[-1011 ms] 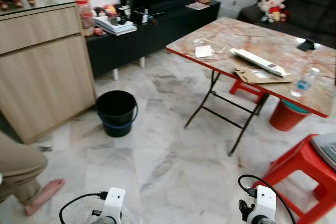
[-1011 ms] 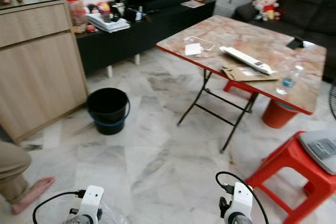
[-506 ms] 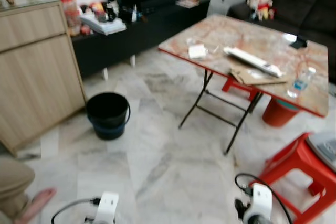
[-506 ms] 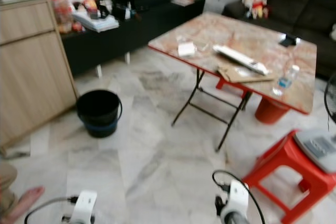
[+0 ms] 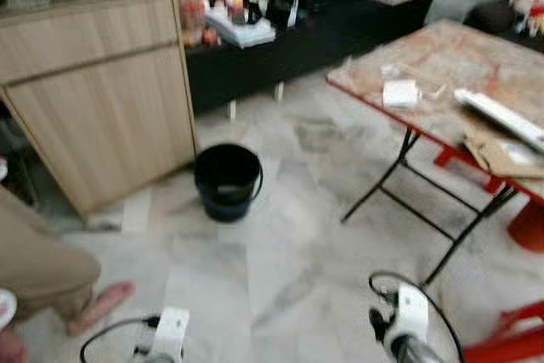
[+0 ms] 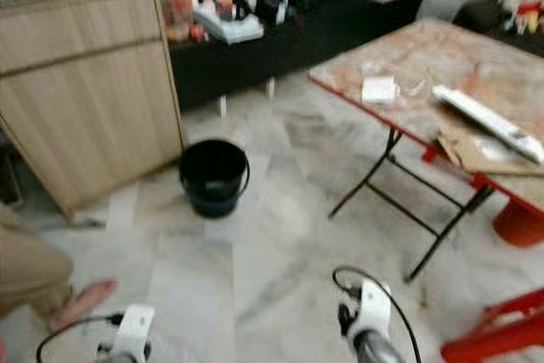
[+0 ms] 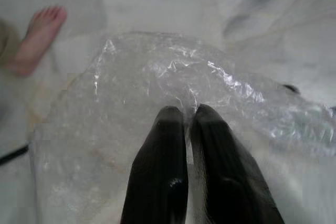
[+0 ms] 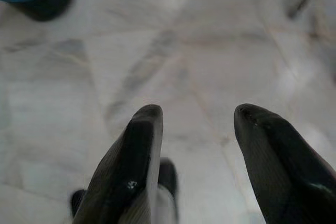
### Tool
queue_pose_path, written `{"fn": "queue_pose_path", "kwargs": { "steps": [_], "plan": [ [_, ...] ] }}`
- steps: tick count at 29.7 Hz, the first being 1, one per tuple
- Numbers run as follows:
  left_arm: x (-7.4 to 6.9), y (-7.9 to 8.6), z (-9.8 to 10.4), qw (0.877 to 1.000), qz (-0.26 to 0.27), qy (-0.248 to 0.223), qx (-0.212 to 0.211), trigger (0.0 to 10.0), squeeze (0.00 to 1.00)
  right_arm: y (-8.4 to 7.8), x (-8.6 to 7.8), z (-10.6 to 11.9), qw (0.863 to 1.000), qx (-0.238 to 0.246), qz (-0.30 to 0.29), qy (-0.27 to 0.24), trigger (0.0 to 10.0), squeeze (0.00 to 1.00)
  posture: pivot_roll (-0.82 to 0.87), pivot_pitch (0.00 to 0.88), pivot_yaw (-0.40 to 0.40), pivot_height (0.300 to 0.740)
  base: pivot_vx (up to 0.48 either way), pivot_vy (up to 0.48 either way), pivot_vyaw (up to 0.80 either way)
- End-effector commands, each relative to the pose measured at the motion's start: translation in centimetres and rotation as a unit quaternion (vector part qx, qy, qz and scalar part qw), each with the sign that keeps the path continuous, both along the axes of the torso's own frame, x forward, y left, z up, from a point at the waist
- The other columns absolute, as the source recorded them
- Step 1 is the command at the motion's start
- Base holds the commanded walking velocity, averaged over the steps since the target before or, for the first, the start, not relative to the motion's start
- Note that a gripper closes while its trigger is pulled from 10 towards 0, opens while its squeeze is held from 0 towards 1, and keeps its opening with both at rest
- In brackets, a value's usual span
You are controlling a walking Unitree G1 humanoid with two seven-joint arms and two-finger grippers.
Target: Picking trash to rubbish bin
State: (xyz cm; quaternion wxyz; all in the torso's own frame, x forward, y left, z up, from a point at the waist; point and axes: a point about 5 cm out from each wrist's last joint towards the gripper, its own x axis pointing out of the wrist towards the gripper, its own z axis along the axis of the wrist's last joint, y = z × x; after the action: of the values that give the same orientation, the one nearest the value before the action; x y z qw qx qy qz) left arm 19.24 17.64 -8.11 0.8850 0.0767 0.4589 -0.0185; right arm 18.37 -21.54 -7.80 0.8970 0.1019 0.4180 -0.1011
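Pickup done — left gripper (image 7: 185, 113) pinched tight on a clear plastic bag (image 7: 131, 103), right gripper (image 8: 199, 111) spread and empty — black bin (image 5: 226, 180) not yet reached.

Home living room, marble floor (image 5: 280, 269), folding table (image 5: 442, 65), wooden cabinet (image 5: 102, 99)
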Motion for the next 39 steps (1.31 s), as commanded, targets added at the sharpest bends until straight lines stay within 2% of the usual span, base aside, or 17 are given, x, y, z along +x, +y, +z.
{"fn": "queue_pose_path", "kwargs": {
  "steps": [1, 8, 12, 17, 26, 31, 36, 39],
  "plan": [
    [-0.18, -0.64, -0.16, 1.0, -0.006, 0.004, -0.008, 10.0, 0.0, -0.59, 0.56, 0.39, 1.0, -0.006, -0.008, -0.007, 10.0, 0.0, 0.0, 0.066, -0.118, 0.74, 0.356, 0.0, 0.0],
    [-0.2, -0.64, -0.17, 1.0, -0.006, 0.005, -0.008, 10.0, 0.0, -0.39, 0.84, 0.49, 1.0, -0.001, -0.01, -0.012, 10.0, 0.0, 0.0, 0.068, -0.117, 0.74, 0.355, 0.0, 0.0],
    [-0.06, -0.6, -0.09, 1.0, -0.006, 0.003, -0.007, 10.0, 0.0, -0.2, 1.04, 0.56, 1.0, -0.008, 0.01, -0.011, 10.0, 0.0, 0.0, 0.071, -0.117, 0.74, 0.354, 0.0, 0.0],
    [0.02, -0.59, -0.05, 1.0, -0.006, 0.001, -0.007, 10.0, 0.0, -0.06, 1.1, 0.57, 1.0, -0.004, 0.008, -0.014, 10.0, 0.0, 0.0, 0.075, -0.117, 0.74, 0.351, 0.0, 0.74],
    [0.14, -0.52, 0.01, 1.0, -0.008, 0.001, -0.004, 10.0, 0.0, -0.17, 0.81, 0.4, 1.0, 0.007, -0.011, -0.007, 10.0, 0.0, 0.0, 0.082, -0.116, 0.74, 0.352, 0.0, 0.0],
    [0.15, -0.52, 0.02, 1.0, -0.009, 0.001, -0.004, 10.0, 0.0, -0.2, 0.98, 0.52, 1.0, 0.001, 0.004, -0.01, 10.0, 0.0, 0.0, 0.083, -0.114, 0.74, 0.345, 0.0, 0.0],
    [0.15, -0.52, 0.02, 1.0, -0.009, 0.0, -0.004, 10.0, 0.0, -0.27, 0.92, 0.49, 1.0, 0.001, 0.001, -0.008, 10.0, 0.0, 0.0, 0.086, -0.115, 0.74, 0.347, 0.0, 0.8],
    [0.13, -0.48, 0.01, 1.0, -0.009, 0.001, -0.003, 10.0, 0.0, -0.19, 0.8, 0.42, 1.0, 0.013, -0.007, -0.009, 10.0, 0.0, 0.0, 0.086, -0.115, 0.74, 0.345, 0.0, 0.0]
  ]
}}
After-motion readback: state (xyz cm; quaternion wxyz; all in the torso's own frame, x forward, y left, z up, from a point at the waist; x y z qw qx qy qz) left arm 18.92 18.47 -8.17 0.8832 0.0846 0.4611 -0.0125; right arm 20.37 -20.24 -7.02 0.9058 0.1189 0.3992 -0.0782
